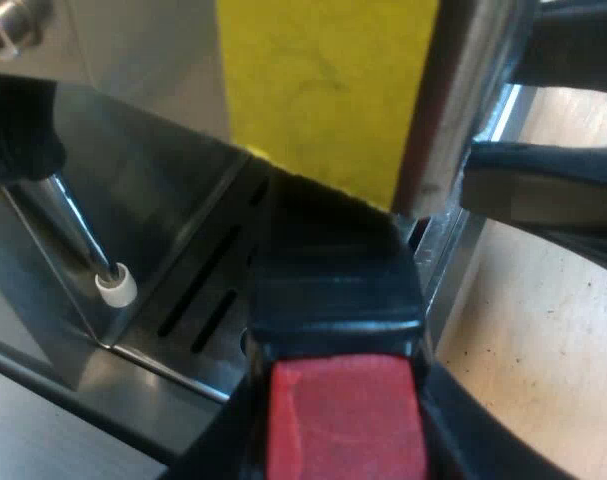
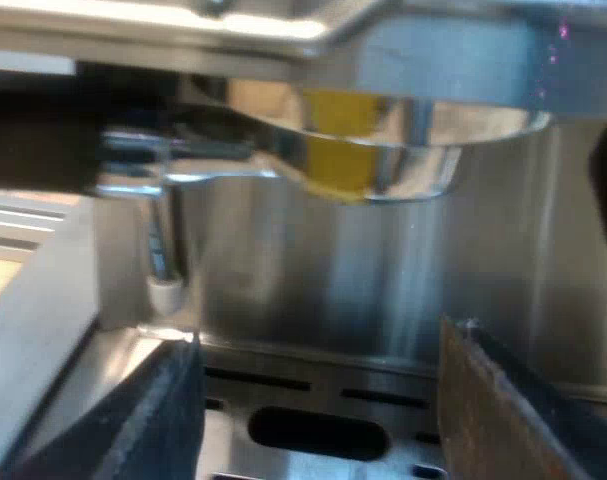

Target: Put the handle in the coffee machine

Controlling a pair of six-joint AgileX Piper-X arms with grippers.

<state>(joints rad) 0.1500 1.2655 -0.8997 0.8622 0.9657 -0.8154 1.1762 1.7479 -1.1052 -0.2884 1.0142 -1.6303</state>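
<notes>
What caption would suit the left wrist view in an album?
Left end effector holds the red-ended handle at the machine, over the drip tray, near the steam wand.

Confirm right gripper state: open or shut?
Open. The right gripper has its fingers wide apart over the drip tray at the machine front, nothing between them.

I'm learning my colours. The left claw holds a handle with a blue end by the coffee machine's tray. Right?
Not quite: the handle ends in red, not blue, as the left wrist view shows. The left claw does hold it by the coffee machine's tray.
</notes>
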